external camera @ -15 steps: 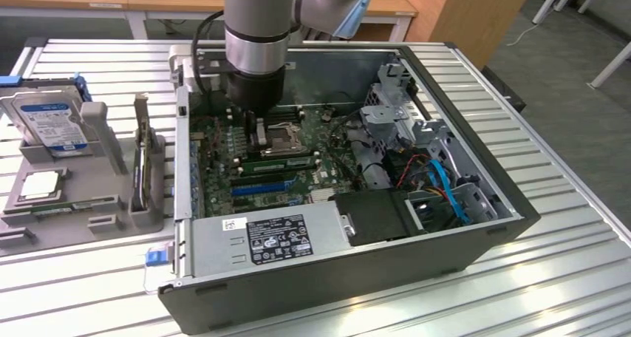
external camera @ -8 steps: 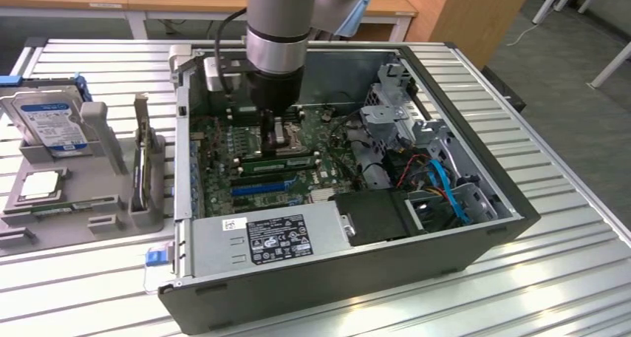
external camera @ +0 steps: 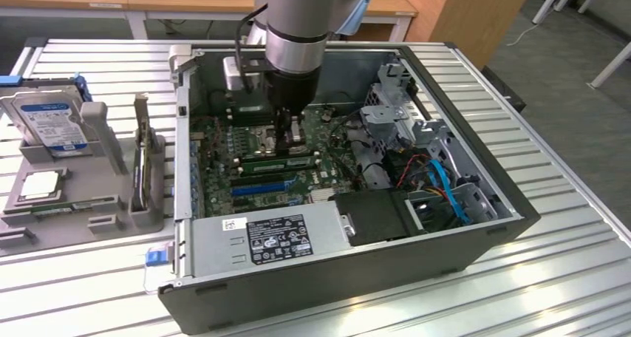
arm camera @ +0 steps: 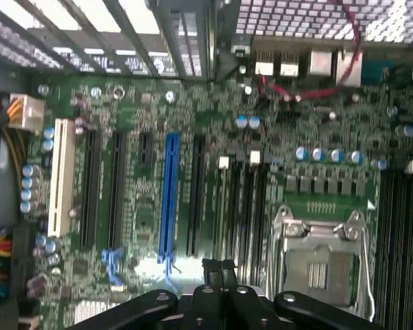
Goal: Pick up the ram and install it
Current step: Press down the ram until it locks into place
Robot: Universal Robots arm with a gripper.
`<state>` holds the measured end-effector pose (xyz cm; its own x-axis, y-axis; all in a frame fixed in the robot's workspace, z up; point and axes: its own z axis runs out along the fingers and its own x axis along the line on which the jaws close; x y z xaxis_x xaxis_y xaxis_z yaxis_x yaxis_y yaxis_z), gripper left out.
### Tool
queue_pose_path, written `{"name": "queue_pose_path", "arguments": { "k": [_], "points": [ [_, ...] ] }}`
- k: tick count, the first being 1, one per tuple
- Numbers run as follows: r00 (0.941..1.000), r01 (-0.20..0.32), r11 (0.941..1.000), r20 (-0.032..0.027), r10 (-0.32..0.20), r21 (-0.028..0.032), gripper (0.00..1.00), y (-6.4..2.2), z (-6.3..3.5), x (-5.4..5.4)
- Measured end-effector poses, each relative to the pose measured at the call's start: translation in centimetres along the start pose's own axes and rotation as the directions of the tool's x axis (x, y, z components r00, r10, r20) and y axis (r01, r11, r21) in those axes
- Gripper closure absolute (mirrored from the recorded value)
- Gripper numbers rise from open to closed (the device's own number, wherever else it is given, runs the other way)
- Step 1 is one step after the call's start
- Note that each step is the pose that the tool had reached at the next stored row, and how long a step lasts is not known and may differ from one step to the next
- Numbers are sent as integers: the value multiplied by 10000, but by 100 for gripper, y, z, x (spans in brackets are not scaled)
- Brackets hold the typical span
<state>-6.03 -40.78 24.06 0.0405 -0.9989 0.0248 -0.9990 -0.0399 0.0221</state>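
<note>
My gripper (external camera: 294, 146) reaches down into the open computer case (external camera: 345, 293), low over the motherboard (external camera: 222, 141). Its black fingers are pressed together with nothing visible between them. Directly under the fingertips a narrow green stick, the ram (external camera: 274, 162), lies lengthwise along the memory slots. I cannot tell whether the fingertips touch it. In the wrist view the shut gripper (arm camera: 220, 269) hangs over the dark memory slots (arm camera: 241, 206), between the blue expansion slot (arm camera: 169, 199) and the processor socket (arm camera: 320, 258).
A grey power supply (external camera: 266, 237) and blue and orange cables (external camera: 439, 182) fill the near side of the case. The drive cage (external camera: 394, 119) stands on the exterior view's right. A grey fixture (external camera: 103, 219) on the exterior view's left holds a hard drive (external camera: 52, 123).
</note>
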Motion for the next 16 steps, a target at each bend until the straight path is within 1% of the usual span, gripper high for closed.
{"name": "queue_pose_path", "arguments": {
  "k": [2, 11, 16],
  "points": [
    [10000, 2, 10000, -1, -2, -1, 89, -14, -1, 1],
    [10000, 1, 10000, 0, -1, -1, 89, -15, -1, 1],
    [10000, 1, 10000, -1, -1, -17, 89, -18, -55, 2]
  ]
}}
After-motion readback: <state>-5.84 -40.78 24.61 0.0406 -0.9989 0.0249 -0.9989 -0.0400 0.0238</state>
